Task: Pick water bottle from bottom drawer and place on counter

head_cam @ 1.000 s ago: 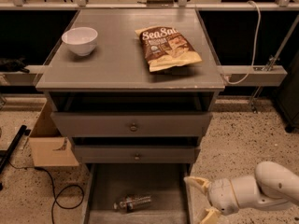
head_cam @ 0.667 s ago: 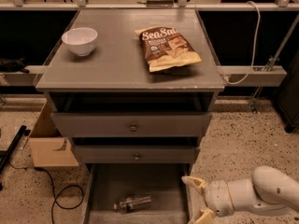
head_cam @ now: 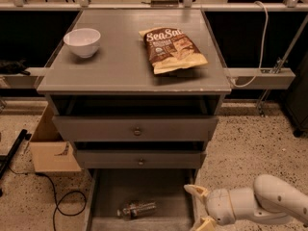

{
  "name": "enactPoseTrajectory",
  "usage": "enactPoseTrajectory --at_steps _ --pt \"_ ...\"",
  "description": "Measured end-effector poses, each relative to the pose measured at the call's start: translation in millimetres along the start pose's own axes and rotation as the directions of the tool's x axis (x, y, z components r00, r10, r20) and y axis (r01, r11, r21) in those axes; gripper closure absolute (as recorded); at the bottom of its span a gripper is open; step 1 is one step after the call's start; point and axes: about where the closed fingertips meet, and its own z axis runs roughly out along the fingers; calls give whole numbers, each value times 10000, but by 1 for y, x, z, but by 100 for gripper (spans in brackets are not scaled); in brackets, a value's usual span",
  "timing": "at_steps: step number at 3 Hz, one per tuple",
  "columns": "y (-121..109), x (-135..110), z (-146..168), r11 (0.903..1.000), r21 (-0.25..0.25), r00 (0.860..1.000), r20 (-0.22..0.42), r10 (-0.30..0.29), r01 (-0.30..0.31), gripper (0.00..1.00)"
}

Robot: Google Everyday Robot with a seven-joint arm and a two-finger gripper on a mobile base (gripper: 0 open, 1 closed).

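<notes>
Right of the clear, flat-lying water bottle, the claw gapes empty.

My tool has moved a little more to the left and is now at the right wall of the bottom drawer.

Water bottle in bottom drawer, claw at its right wall; bowl left, bag right on counter.

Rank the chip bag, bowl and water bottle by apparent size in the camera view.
1. chip bag, clearly largest.
2. bowl.
3. water bottle: about as long as the bowl is wide, but much thinner.
The gripper, jaws open, hangs at the right edge of the bottom drawer.
</notes>
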Motion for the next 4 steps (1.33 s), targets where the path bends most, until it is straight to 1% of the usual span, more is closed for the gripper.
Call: enactPoseTrajectory --at_steps 1,2,3,4 --pt "-14 22 25 9987 -152 9988 6 488 -488 0" --pt "-26 40 48 9965 -317 9961 -448 757 -771 0" --pt "-38 46 59 9959 11 9932 -726 908 -909 0" --pt "-37 47 60 9958 7 9942 -578 912 -913 0"
